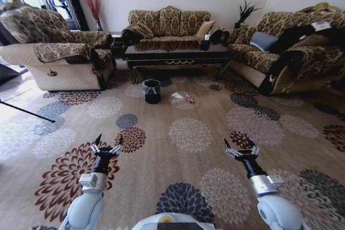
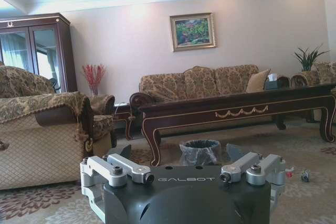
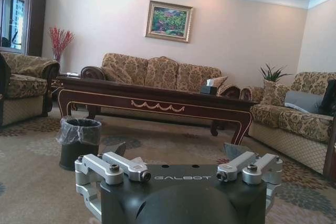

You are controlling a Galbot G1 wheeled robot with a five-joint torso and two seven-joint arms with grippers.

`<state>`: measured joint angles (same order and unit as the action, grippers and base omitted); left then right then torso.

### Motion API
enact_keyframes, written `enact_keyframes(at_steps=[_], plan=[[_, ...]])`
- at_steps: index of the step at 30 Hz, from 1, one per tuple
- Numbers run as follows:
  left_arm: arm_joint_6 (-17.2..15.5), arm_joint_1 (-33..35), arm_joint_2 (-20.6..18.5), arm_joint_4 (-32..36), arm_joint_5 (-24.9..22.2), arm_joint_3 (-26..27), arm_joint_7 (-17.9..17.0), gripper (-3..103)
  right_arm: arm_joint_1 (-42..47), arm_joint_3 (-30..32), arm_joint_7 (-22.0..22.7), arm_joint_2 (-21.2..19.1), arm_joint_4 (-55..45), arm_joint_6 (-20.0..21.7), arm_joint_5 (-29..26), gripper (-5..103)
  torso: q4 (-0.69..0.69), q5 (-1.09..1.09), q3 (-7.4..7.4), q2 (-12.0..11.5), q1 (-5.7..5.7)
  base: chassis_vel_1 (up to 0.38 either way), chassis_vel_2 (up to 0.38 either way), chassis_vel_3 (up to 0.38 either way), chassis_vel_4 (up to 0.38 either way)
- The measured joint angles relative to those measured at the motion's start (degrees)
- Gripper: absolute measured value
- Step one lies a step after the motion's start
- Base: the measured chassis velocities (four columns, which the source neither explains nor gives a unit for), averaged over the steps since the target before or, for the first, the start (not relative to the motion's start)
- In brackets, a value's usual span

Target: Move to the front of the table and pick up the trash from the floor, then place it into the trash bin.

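The robot is standing well back on the floor (image 1: 183, 117), far from the table (image 1: 177, 56), so the approach part of the task is, I judge, not yet finished. The left hand (image 1: 107, 146) and the right hand (image 1: 241, 148) are both hovering low in front of the body, well apart from each other, and each one is keeping its fingers spread wide with nothing between them; probably they are being held like this so that they are ready for a pick and are not blocking the way during driving. The trash (image 1: 181, 98) is lying on the carpet just in front of the table, near the trash bin (image 1: 152, 91) and on its right side: a white crumpled paper scrap (image 1: 177, 97) and, just beside it, a small clear plastic piece (image 1: 190, 99). In the left wrist view the plastic piece is appearing as small bits low on the carpet, and I cannot tell for sure which way its long axis is pointing; it seems to be lying flat. The bin is standing upright with its bag folded over the rim and its mouth facing up, close to the trash, which should be making the drop short.
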<state>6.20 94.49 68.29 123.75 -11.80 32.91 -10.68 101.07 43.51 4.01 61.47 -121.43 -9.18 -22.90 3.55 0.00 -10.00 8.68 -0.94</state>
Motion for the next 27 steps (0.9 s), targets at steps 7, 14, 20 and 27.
enact_keyframes(at_steps=[7, 14, 20, 27], plan=[[-0.33, -0.04, 0.10, -0.35, 0.25, -0.33, -0.15, 100, -0.15, -0.16, 0.02, 0.06, 0.14, 0.01, -0.05, 100, 0.00, 0.00, 1.34, -1.72, 0.38, 0.000, 0.000, 0.000, 0.000], [-0.74, 0.37, 0.79, -0.96, 0.32, -0.33, -0.10, 100, -0.05, -0.26, 0.17, 0.38, 0.42, -0.05, -0.01, 100, 0.00, 0.00, 2.52, -3.13, 0.61, 0.000, 0.000, 0.000, 0.000], [-1.23, 0.48, 0.95, -0.99, 0.32, -0.65, -0.26, 100, -0.29, -0.18, 0.76, 0.15, 0.48, -0.19, -0.25, 100, 0.00, 0.00, 3.69, -4.46, 0.77, 0.000, 0.000, 0.000, 0.000], [-1.90, 0.35, 0.77, -0.72, 0.18, -0.72, -0.77, 100, -0.26, -0.62, 0.49, 0.82, 0.68, -0.78, -0.17, 100, 0.00, 0.00, 5.15, -6.13, 0.92, 0.000, 0.000, 0.000, 0.000]])
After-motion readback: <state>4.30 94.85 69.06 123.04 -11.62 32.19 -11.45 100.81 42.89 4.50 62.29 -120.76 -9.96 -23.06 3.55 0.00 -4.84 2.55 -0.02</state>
